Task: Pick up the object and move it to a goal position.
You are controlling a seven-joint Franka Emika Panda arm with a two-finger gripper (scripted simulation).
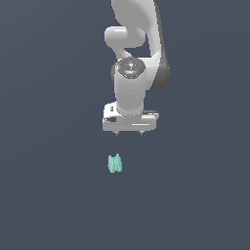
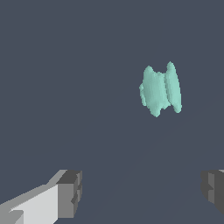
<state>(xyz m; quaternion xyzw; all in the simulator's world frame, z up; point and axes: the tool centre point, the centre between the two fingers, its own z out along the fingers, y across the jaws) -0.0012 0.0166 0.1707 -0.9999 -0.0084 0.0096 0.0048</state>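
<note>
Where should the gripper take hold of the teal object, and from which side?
Probably the narrower middle of the object, between its two lumpy lobes, coming straight down from above. It stands alone, clear on all sides. The gripper is open, above it and slightly toward the exterior view's right, so shift first.

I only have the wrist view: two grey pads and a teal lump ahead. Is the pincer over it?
Observer: Not quite. In the exterior view the pincer hangs above the teal lump, which sits toward the exterior view's left of its centre.
Operator: Touching it?
Observer: No, a clear gap of bare floor separates them.
Operator: How is the wrist oriented?
Observer: The hand points straight down, fingertips barely protruding below it.
</note>
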